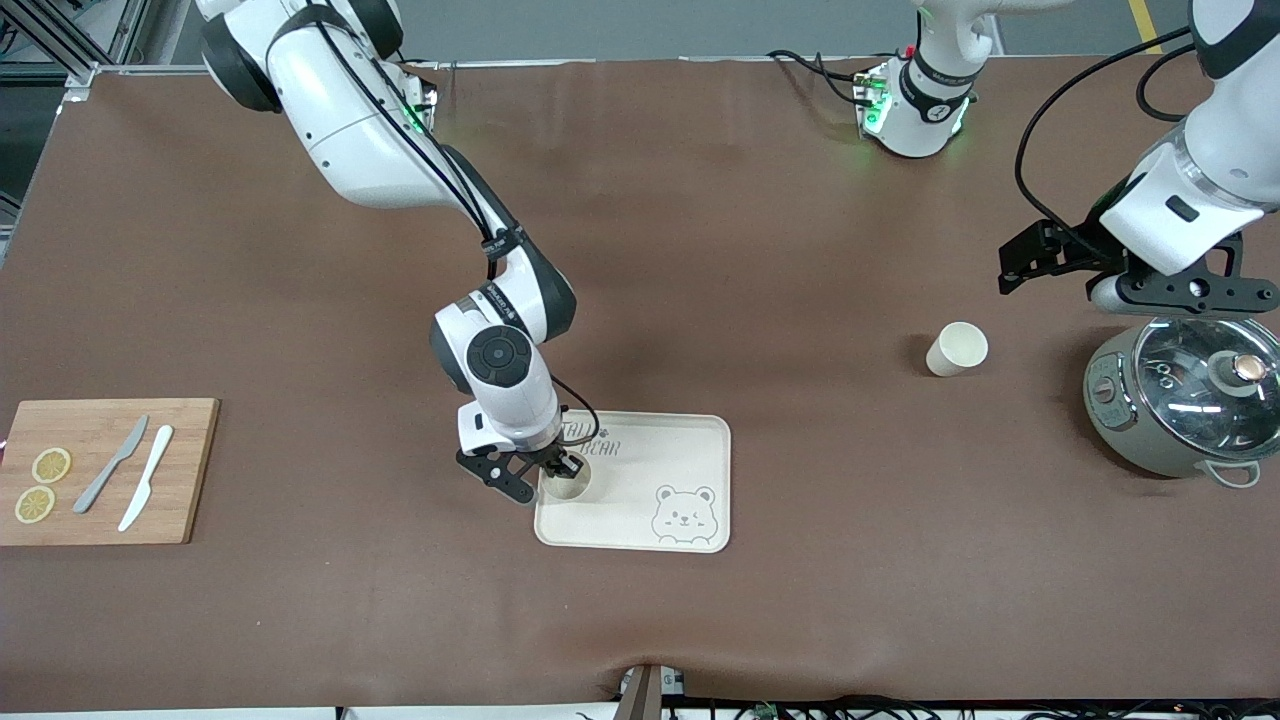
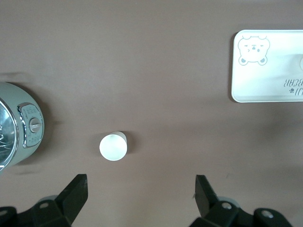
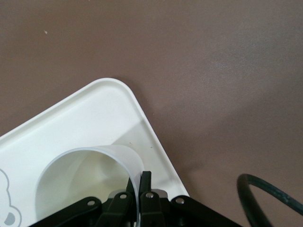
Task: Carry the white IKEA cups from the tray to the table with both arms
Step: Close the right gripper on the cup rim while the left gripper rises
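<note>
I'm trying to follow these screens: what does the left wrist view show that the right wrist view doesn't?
Only the left wrist view shows the free white cup standing on the table, the grey-green pot and the open left hand. Only the right wrist view shows the other white cup on the tray, its rim pinched by the shut right hand. Both show the bear tray and the brown table.
</note>
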Controlling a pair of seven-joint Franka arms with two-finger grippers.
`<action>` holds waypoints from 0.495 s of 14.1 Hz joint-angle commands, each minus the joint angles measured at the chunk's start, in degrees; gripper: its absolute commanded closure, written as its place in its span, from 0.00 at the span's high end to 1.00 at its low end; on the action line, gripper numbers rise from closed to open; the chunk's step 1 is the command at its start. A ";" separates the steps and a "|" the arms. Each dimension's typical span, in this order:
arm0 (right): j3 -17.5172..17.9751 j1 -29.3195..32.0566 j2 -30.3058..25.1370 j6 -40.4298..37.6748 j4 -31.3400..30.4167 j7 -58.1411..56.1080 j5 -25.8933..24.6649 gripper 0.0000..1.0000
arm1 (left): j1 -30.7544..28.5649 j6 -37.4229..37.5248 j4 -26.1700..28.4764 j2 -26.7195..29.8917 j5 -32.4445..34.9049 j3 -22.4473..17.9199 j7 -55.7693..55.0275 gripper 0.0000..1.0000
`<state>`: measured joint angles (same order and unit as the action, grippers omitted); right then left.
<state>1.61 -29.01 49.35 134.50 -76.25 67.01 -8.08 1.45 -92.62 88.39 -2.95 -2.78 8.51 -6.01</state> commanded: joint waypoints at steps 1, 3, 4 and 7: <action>-0.11 -0.53 -0.74 -1.78 1.54 1.64 -1.06 0.00 | 0.40 1.82 -0.24 1.11 3.81 0.01 -0.32 1.00; 0.15 0.00 -1.88 -5.81 1.72 1.37 -0.97 0.00 | 0.58 3.14 -0.15 1.02 6.81 0.54 0.12 1.00; 0.24 0.18 -3.28 -7.83 1.89 1.11 -0.71 0.00 | 0.58 4.01 -0.24 0.85 7.00 0.45 1.25 1.00; 0.76 1.84 -10.30 -15.73 1.90 -2.47 0.86 0.00 | 0.49 4.99 -0.15 0.58 6.91 0.36 2.41 1.00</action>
<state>1.54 -28.66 44.91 124.04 -72.99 66.66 -7.96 1.98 -88.83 88.37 -2.71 2.83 8.68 -4.49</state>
